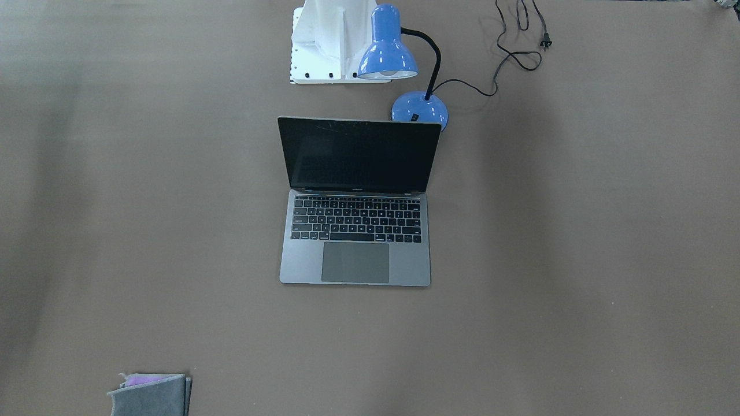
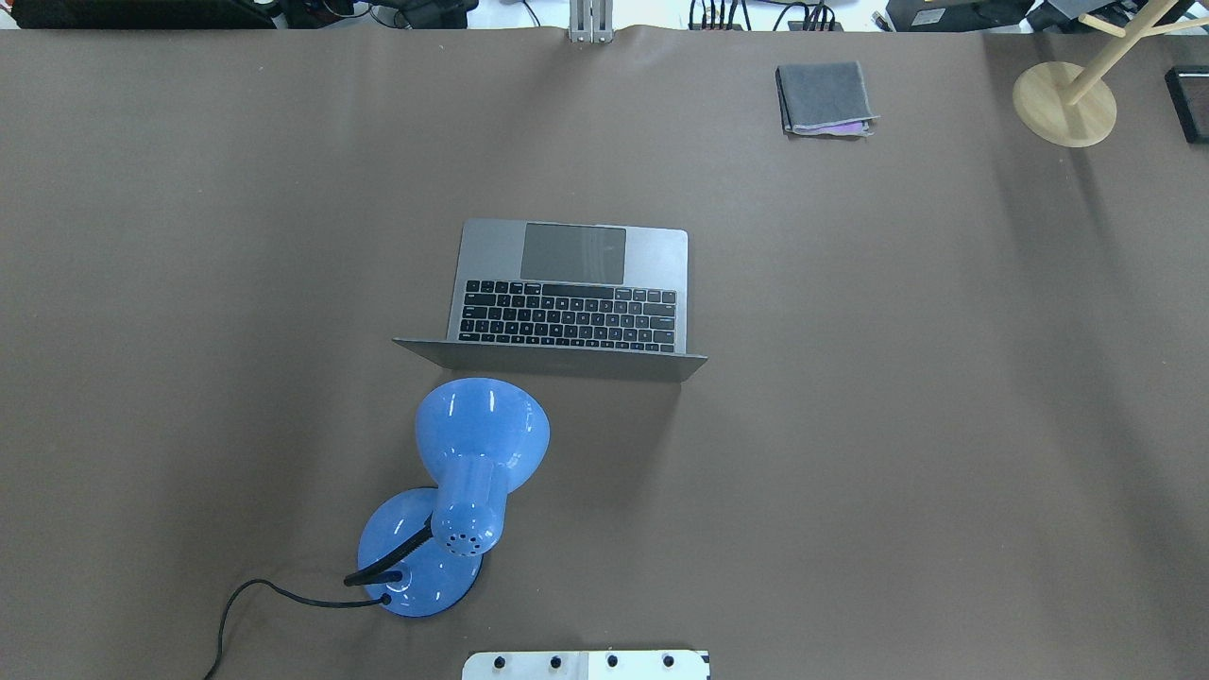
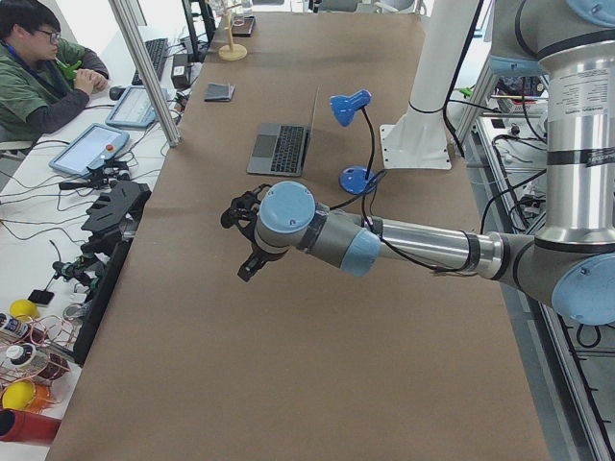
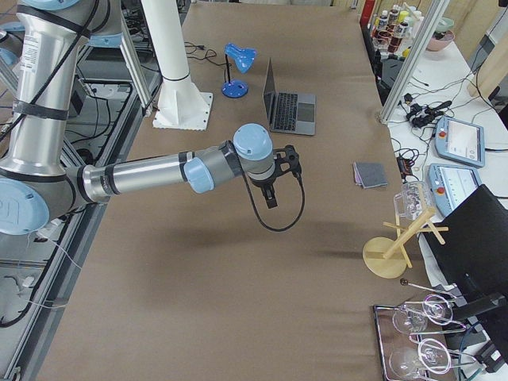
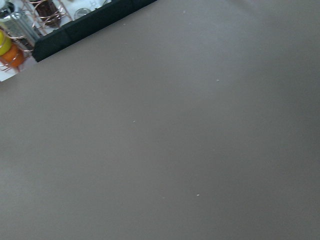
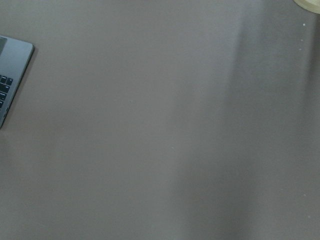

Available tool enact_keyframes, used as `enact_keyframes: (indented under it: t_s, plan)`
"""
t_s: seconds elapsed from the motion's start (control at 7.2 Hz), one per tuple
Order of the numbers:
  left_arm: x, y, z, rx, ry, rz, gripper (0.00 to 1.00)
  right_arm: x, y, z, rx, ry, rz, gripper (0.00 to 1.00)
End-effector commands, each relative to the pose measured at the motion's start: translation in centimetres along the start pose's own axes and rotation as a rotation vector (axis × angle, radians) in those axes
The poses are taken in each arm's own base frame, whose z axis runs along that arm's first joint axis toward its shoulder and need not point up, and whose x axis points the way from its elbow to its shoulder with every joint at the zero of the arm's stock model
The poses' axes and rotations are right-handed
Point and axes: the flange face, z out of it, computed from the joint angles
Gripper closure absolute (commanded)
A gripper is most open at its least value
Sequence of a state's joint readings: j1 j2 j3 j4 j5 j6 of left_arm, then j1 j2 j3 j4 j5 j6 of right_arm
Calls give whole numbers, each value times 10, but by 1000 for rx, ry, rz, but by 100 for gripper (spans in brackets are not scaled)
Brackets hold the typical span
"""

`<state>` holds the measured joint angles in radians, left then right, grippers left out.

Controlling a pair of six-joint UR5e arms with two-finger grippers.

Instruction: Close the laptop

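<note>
The space-grey laptop (image 1: 355, 263) stands open in the middle of the brown table, its black screen upright and facing away from the robot. It also shows in the overhead view (image 2: 571, 312), the left side view (image 3: 279, 149), the right side view (image 4: 290, 111), and as a corner in the right wrist view (image 6: 10, 75). My left gripper (image 3: 240, 240) hovers over the table far to the laptop's left. My right gripper (image 4: 270, 194) hovers far to its right. Both show only in the side views, so I cannot tell if they are open or shut.
A blue desk lamp (image 2: 482, 434) stands just behind the laptop's lid on the robot's side, its cord trailing off. A folded grey cloth (image 2: 824, 97) lies at the far edge. A wooden stand (image 2: 1064, 104) is at the far right corner.
</note>
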<state>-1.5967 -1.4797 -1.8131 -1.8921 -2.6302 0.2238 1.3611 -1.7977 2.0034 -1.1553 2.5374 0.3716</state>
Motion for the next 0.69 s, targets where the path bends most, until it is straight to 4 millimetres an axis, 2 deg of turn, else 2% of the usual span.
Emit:
enact_keyframes:
  t_s: [0.0, 0.14, 0.28, 0.56]
  plan:
    - [50, -27, 46, -3, 126, -101, 2, -63, 2, 49, 49, -56, 90, 2]
    - [81, -36, 73, -13, 177, -139, 2, -99, 10, 84, 88, -65, 140, 2]
    - [113, -47, 97, -31, 234, -161, 3, -131, 16, 110, 98, -87, 173, 2]
    - [172, -63, 139, -67, 318, -193, 3, -200, 38, 134, 101, -130, 225, 9]
